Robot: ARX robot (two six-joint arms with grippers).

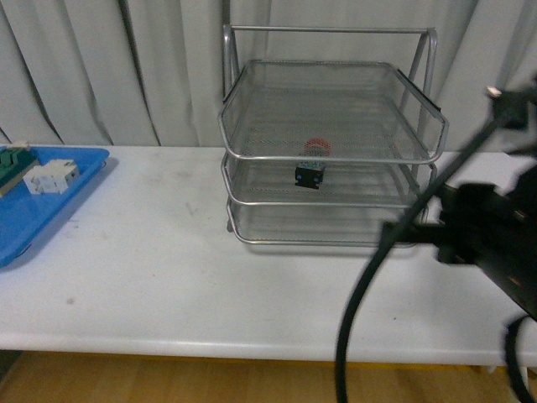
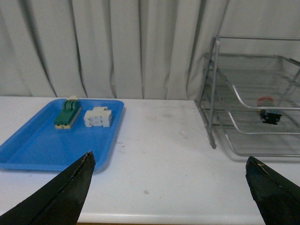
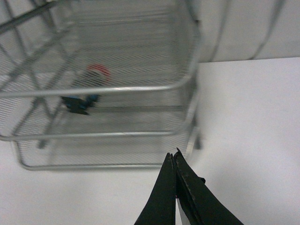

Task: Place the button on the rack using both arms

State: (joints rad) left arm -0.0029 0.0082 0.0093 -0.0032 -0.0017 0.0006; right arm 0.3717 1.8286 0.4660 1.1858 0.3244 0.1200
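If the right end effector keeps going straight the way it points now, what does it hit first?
Probably the rack: the shut right end effector points at the front rim of its lower trays, near a corner. The button lies further in, behind that wire. Depth is unclear, so it might touch the table first.

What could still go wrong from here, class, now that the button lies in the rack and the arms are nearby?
1. The button lies tilted near the front rim of the middle tray of the rack; a knock could tip it out.
2. The right end effector, shut, sits just outside the rack's corner, so a careless move might bump the frame.
3. The right arm's cable hangs before the rack and could snag.
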